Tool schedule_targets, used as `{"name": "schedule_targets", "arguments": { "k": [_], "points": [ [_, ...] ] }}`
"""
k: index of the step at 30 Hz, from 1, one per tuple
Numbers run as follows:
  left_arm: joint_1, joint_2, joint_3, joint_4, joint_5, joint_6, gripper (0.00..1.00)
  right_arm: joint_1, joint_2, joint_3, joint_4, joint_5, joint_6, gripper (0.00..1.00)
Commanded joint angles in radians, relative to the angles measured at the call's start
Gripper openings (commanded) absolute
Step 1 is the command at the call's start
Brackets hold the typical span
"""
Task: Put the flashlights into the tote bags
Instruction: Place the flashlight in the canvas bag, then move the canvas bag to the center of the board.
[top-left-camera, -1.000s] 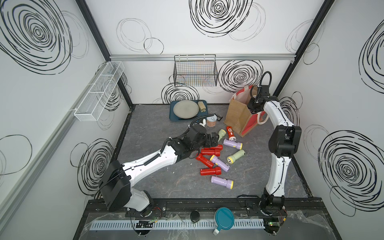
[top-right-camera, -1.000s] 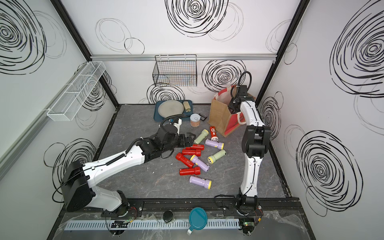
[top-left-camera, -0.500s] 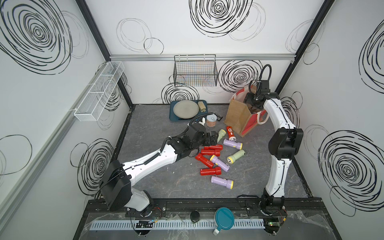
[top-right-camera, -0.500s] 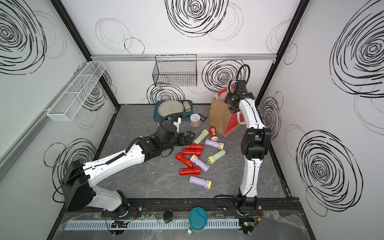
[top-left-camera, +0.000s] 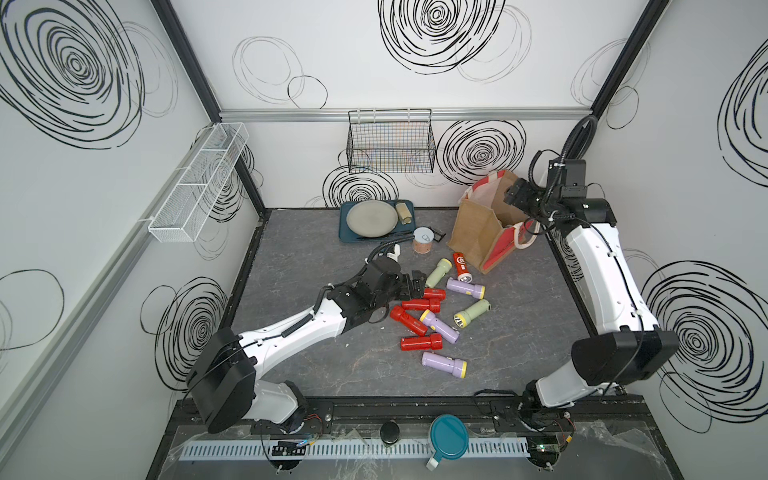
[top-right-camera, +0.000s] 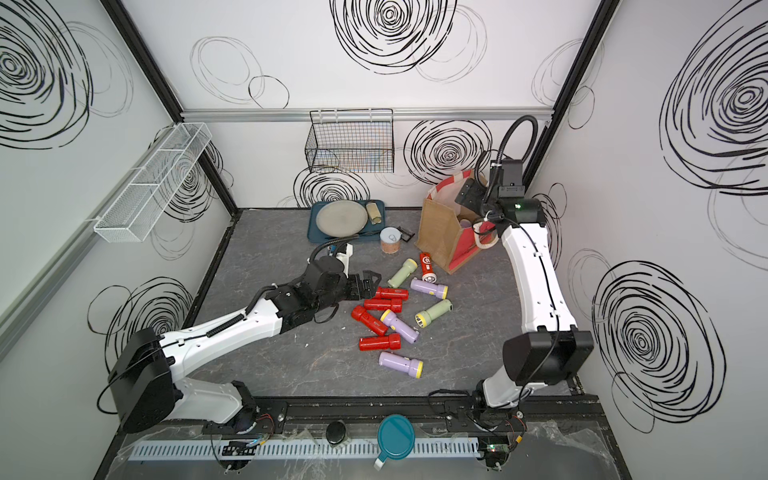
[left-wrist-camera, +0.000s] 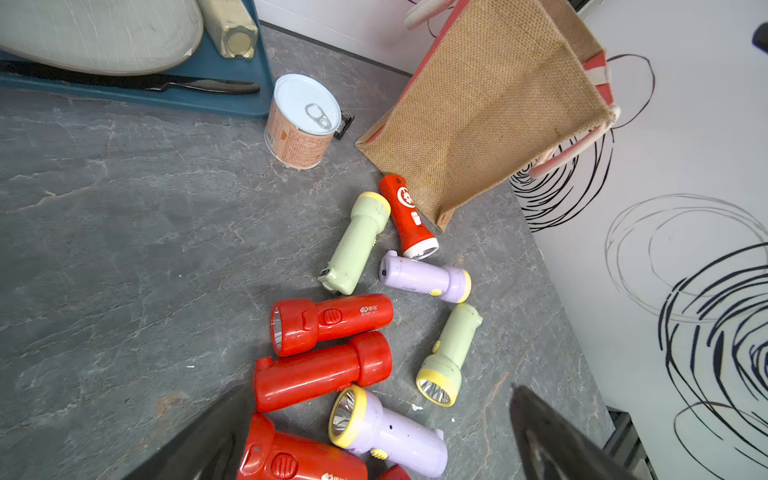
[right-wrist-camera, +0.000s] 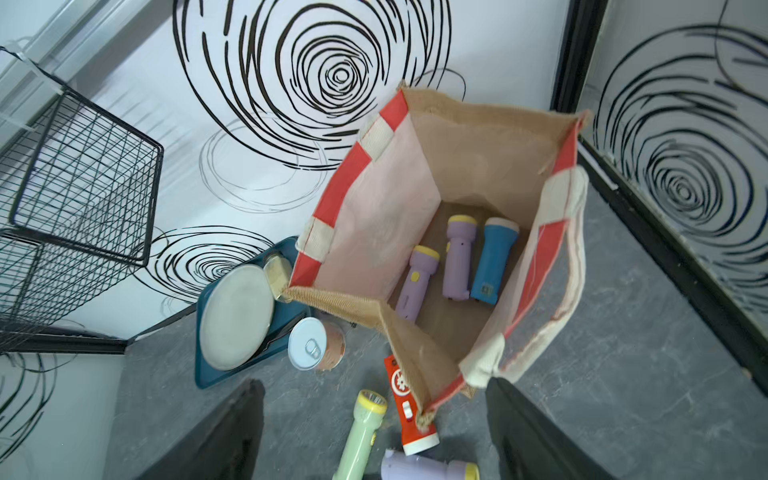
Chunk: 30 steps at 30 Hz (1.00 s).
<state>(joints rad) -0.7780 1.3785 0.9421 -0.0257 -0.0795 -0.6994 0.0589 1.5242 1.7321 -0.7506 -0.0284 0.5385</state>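
Note:
The brown jute tote bag (top-left-camera: 473, 235) (top-right-camera: 436, 232) stands open at the back right. My right gripper (top-left-camera: 513, 193) (right-wrist-camera: 372, 384) hangs open and empty above its mouth. Inside the bag (right-wrist-camera: 374, 216) lie two lilac flashlights (right-wrist-camera: 457, 257) and a blue one (right-wrist-camera: 494, 259). Several flashlights lie loose on the floor: red (top-left-camera: 420, 304), lilac (top-left-camera: 444, 363), pale green (top-left-camera: 471, 312) and an orange-red one (top-left-camera: 461, 266) against the bag's foot. My left gripper (top-left-camera: 417, 284) (left-wrist-camera: 380, 390) is open and hovering at the pile's left edge, its jaws beside the upper red (left-wrist-camera: 320, 374) flashlights.
A blue tray (top-left-camera: 345, 232) with a grey plate and a beige cylinder (top-left-camera: 404, 211) sits at the back. A tin with a white lid (top-left-camera: 423, 241) stands between the tray and the bag. A black wire basket (top-left-camera: 390, 141) hangs on the back wall.
My right gripper has opened and risen a good way, to above the bag's mouth. My left gripper has barely moved.

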Motion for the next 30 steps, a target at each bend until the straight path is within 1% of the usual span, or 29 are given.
{"name": "schedule_targets", "arguments": {
  "k": [1,4,6,11,13,20,26,29,30],
  "points": [
    [0.008,-0.048,-0.034,0.094,-0.014,-0.005,0.99,0.005,-0.05,-0.135,0.018,-0.048,0.145,0.87],
    [0.012,-0.065,-0.053,0.093,-0.014,-0.003,0.99,0.004,-0.101,-0.249,0.078,-0.05,0.223,0.87],
    [0.016,-0.067,-0.051,0.084,-0.007,-0.002,0.99,-0.006,-0.106,-0.286,0.108,-0.056,0.256,0.87],
    [0.024,-0.05,-0.037,0.074,0.017,0.021,0.99,-0.03,-0.077,-0.33,0.157,-0.02,0.274,0.88],
    [0.025,-0.046,-0.021,0.06,0.016,0.024,0.99,-0.047,-0.062,-0.351,0.195,-0.024,0.278,0.87],
    [0.025,-0.053,-0.008,0.05,0.014,0.029,0.99,-0.076,-0.015,-0.347,0.26,-0.044,0.292,0.84],
    [0.026,-0.062,-0.006,0.041,0.005,0.028,0.99,-0.091,0.045,-0.348,0.293,-0.056,0.291,0.77],
    [0.025,-0.061,-0.002,0.037,0.003,0.028,0.99,-0.091,0.054,-0.354,0.296,-0.054,0.291,0.67],
    [0.025,-0.062,0.0,0.037,0.004,0.029,0.99,-0.091,0.053,-0.357,0.298,-0.052,0.289,0.62]
  ]
}}
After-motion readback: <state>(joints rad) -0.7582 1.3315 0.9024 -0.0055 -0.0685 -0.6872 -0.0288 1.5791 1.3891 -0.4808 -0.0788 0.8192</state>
